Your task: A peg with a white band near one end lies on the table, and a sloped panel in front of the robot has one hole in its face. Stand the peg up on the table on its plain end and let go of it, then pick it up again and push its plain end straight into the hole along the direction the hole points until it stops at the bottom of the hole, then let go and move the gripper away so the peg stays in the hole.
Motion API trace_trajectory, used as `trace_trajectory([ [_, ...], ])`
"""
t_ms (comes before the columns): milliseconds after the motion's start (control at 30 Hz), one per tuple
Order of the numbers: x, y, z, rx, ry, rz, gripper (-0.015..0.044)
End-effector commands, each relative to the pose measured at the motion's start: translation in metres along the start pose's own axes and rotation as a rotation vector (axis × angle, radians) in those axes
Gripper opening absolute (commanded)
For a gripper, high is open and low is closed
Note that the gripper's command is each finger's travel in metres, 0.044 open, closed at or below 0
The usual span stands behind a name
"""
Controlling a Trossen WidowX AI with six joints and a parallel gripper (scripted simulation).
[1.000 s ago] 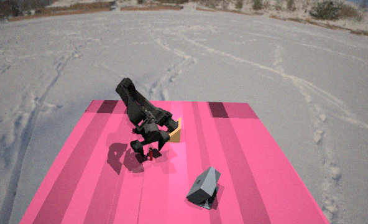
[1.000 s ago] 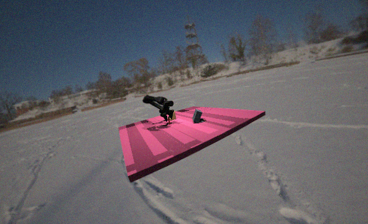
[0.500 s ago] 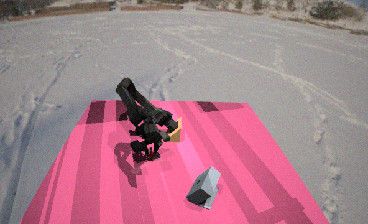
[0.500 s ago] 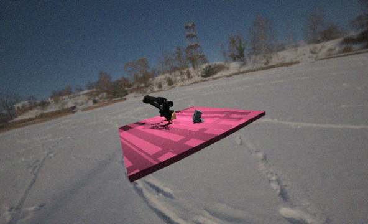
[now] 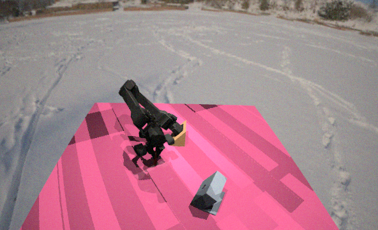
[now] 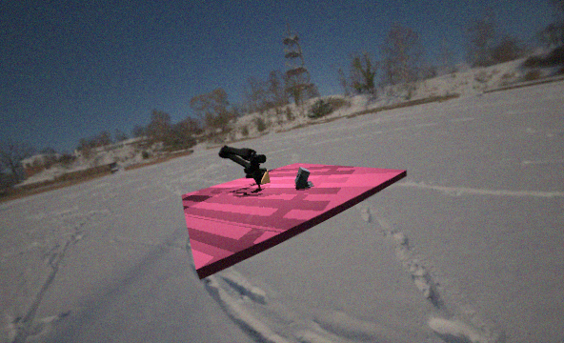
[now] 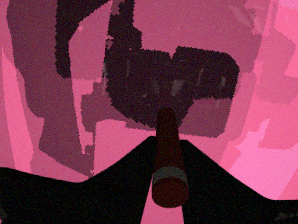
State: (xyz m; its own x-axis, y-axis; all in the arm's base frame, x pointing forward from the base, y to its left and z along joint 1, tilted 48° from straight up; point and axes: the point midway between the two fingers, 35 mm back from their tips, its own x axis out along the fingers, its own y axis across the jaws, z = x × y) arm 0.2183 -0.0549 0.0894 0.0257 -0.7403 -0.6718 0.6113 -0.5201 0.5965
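Note:
The dark red peg (image 7: 167,150) (image 5: 156,161) stands about upright between the fingers. Its pale band (image 7: 170,176) is at the end nearer the wrist camera, and its plain end points down at the table (image 5: 80,191) (image 6: 244,224). Whether that end touches the table is too small to tell. My gripper (image 7: 167,145) (image 5: 156,154) (image 6: 259,183) is shut on the peg, with a black finger on each side of it. The grey sloped panel (image 5: 215,185) (image 6: 302,177) stands apart from the gripper, to its right and nearer the camera in the top view. A small dark hole (image 5: 204,186) shows in its face.
An orange-tan wedge (image 5: 181,139) (image 6: 265,178) stands close beside the arm, on the panel's side of it in the exterior view. Dark arm shadows fall on the striped pink table around the peg.

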Motion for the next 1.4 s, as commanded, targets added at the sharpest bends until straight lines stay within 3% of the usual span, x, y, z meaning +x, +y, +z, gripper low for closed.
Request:
trace_trajectory([
  [0,-0.009,0.001,-0.003,0.004,0.008,-0.002,0.0],
  [667,-0.076,-0.001,-0.005,-0.001,0.003,0.0,0.0],
  [1367,-0.064,-0.018,-0.031,0.072,0.1,-0.182,0.0],
])
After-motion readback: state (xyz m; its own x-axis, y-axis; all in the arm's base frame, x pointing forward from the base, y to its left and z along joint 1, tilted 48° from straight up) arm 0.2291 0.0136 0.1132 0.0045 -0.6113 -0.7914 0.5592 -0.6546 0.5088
